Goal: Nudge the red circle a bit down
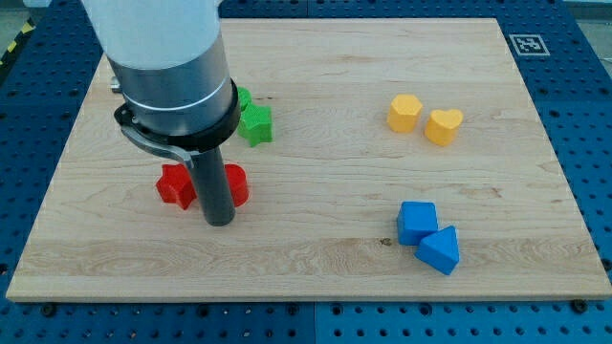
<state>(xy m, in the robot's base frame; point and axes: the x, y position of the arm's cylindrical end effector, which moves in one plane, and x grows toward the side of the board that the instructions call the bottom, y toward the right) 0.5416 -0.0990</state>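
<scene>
Red circle (235,183) lies on the wooden board (316,258) at the view's left, half hidden behind my rod, with my tip (219,222) just below it toward the view's bottom. A red star (176,185) sits just to its left. There are no jaws, the rod holds nothing. Bare board lies below.

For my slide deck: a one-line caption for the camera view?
My tip is just below two red blocks, with green, yellow and blue blocks elsewhere.
</scene>
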